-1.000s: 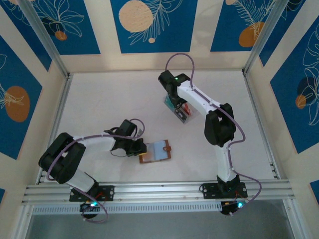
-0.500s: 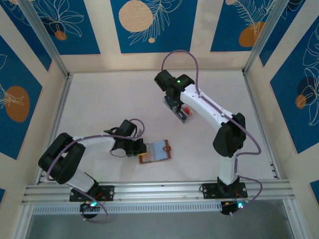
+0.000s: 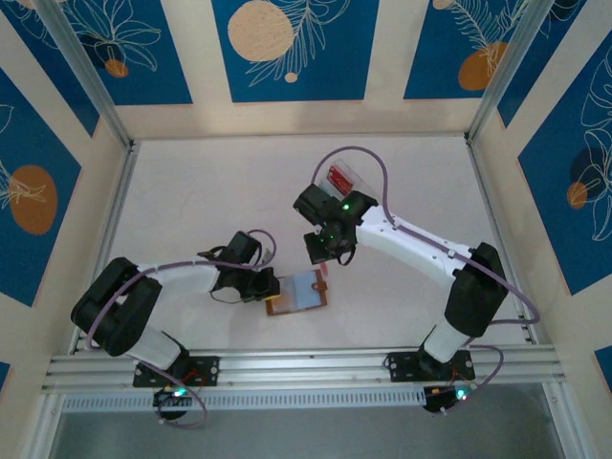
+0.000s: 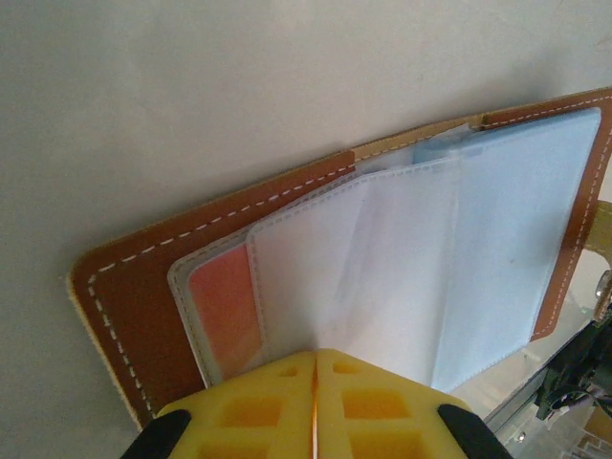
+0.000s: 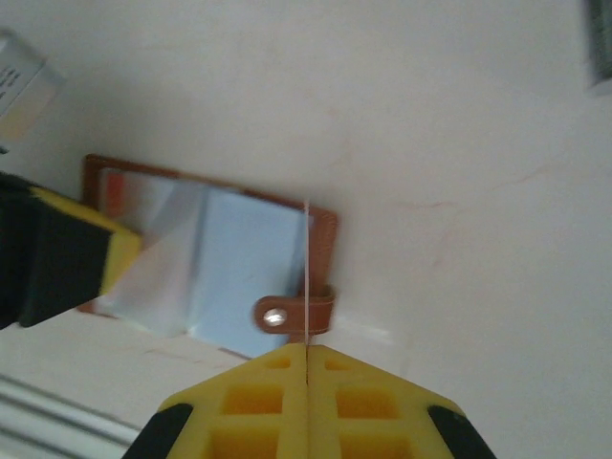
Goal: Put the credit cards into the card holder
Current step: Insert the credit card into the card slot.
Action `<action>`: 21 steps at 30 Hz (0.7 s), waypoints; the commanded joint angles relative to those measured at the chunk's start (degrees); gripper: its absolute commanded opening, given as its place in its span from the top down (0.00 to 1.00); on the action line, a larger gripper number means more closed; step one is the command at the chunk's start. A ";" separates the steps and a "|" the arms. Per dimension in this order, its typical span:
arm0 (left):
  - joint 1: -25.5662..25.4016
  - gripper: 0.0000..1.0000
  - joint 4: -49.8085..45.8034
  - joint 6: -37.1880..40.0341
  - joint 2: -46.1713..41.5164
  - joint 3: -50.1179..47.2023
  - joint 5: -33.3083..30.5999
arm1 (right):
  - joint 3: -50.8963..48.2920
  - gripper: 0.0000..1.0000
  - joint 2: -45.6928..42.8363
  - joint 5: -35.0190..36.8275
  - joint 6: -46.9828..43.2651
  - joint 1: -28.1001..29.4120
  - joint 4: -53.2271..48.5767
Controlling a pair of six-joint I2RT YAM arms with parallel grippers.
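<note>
We carried a credit card [image 5: 306,273] across to the open card holder [image 3: 298,290].
Our right fingers [image 5: 298,361], closed on it edge-on, had swung from the clear tray [image 3: 342,178] at the far side of the worktop [image 3: 191,191] to just beyond the holder's far right corner. Our left fingers [image 4: 304,368] pinched its sleeves [image 4: 382,258] open.

Brown card holder [image 3: 298,292] lies open, reddish card [image 4: 225,311] sleeved inside

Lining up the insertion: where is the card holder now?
Top view: the card holder lies open near centre, the left gripper pinching its left side; the right gripper, holding a credit card, hangs just beyond its far right corner.
</note>
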 commanded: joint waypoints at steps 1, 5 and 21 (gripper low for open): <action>-0.41 0.92 -3.57 0.00 -0.01 -1.80 -2.55 | -3.47 1.00 -0.22 -8.05 7.53 1.18 6.83; -0.43 0.92 -3.67 0.24 0.00 -1.83 -2.53 | -6.32 1.00 1.44 -10.56 9.54 2.34 10.29; -0.36 0.92 -3.50 0.11 0.71 -1.95 -2.45 | -10.47 1.00 5.44 -11.96 11.91 3.37 16.08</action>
